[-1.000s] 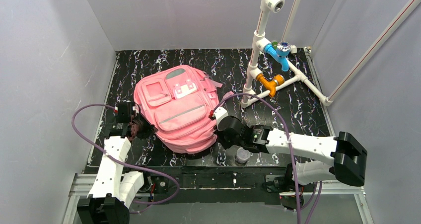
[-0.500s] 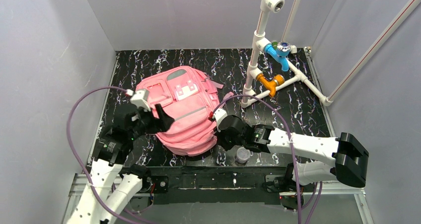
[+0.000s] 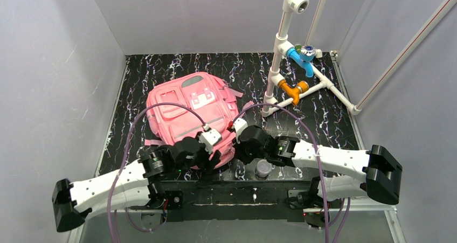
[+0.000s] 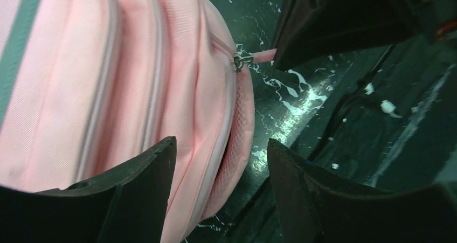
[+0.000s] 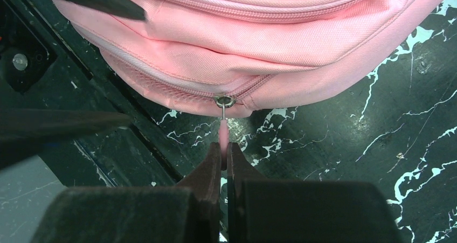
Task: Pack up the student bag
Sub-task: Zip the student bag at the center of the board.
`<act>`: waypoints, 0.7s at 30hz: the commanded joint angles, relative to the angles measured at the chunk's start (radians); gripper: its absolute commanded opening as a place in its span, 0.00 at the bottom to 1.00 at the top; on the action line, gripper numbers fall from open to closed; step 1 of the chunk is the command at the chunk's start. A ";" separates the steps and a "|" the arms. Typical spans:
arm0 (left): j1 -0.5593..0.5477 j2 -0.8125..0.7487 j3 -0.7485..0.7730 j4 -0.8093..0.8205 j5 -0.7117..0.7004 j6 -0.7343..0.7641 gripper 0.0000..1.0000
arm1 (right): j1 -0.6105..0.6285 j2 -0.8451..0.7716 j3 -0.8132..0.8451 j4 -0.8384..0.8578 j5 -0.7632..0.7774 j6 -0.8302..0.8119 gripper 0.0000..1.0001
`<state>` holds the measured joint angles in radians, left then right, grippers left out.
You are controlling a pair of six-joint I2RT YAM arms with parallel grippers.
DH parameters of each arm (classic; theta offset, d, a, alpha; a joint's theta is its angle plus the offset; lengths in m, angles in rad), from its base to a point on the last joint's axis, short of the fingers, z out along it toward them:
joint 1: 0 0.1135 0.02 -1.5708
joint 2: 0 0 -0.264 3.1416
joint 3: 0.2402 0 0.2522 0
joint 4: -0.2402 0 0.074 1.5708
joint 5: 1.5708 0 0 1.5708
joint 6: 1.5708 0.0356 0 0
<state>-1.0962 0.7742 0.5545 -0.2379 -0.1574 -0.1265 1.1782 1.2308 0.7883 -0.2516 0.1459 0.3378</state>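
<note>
The student bag (image 3: 188,113) is seen laid flat, front pockets upward, left of centre on the black marbled table (image 3: 245,70); its long axis runs from the far side toward the near edge, drifting slightly rightward as it nears; the grey-patched top end is pointed away from the arms and the rounded bottom end is turned toward them. At that near end a zip pull (image 5: 222,138), a thin pink tab hung from a metal slider (image 5: 223,99), is pinched between the closed fingers of the right gripper (image 5: 223,155) and drawn straight out from the seam. The left gripper (image 4: 221,162) is held with jaws apart at the same bottom corner, nothing clamped; the bag's edge is framed between its two dark fingers (image 4: 137,192); whether either touches the fabric cannot be told.

From overhead, the bag's near end is covered by both wrists, so fingertips and zip are hidden there; in the left wrist view the bag is cut off at the top and left. A small grey jar (image 3: 263,168) is partly hidden under the right arm; its contents cannot be made out. A white pipe frame (image 3: 277,49) with a blue fitting (image 3: 300,57) and an orange fitting (image 3: 293,89) is seen at the far right, apart from the bag.
</note>
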 commanded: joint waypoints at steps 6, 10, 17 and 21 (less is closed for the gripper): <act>-0.163 0.196 -0.059 0.302 -0.411 0.106 0.36 | 0.005 -0.069 0.020 0.029 -0.046 0.010 0.01; -0.168 0.155 -0.066 0.197 -0.585 0.027 0.07 | 0.004 -0.077 0.031 -0.042 0.045 -0.015 0.01; -0.168 -0.100 -0.008 -0.150 -0.508 -0.116 0.00 | -0.113 -0.046 0.091 -0.246 0.221 -0.141 0.01; -0.168 -0.178 0.100 -0.354 -0.461 -0.221 0.00 | -0.205 -0.059 0.099 -0.236 0.172 -0.176 0.01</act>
<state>-1.2720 0.6765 0.5476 -0.2874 -0.5392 -0.2291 1.0813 1.1999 0.8700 -0.3157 0.1989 0.2489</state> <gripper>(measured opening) 0.052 0.056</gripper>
